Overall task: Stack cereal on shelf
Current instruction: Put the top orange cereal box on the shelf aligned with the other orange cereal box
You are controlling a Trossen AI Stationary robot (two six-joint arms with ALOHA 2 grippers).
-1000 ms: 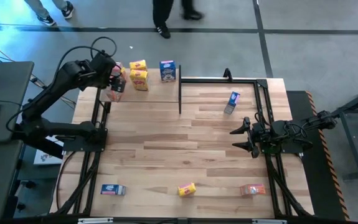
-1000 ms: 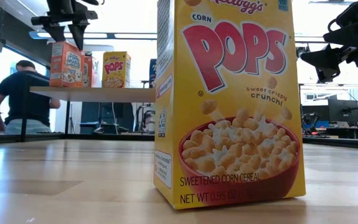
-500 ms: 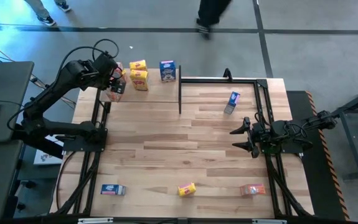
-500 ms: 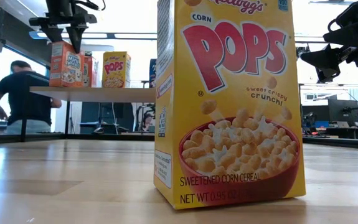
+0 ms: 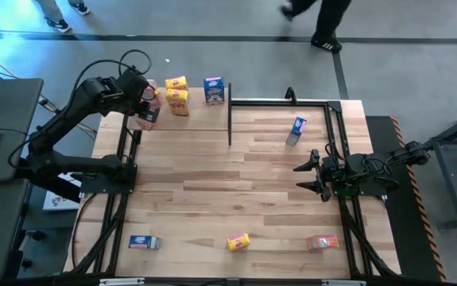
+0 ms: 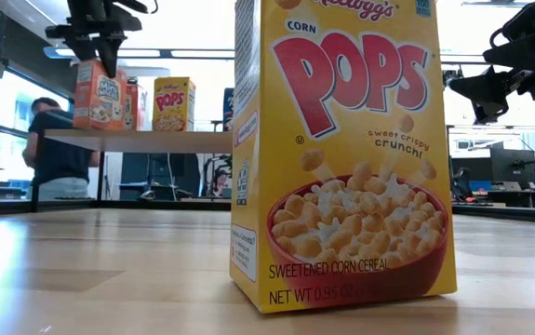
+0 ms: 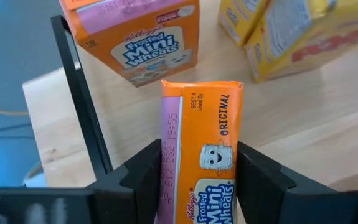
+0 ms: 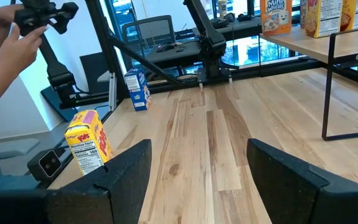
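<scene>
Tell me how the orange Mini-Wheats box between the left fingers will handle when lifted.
The orange box is thin cardboard, so probably light and somewhat crushable under a hard squeeze. The left end effector grips its flat sides, which likely hold without slipping. Set down upright, its tall, narrow shape may tip.

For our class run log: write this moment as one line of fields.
left pincer: shut on orange cereal box, over shelf | right pincer: open, waiting at table's right | boxes on table: four
</scene>
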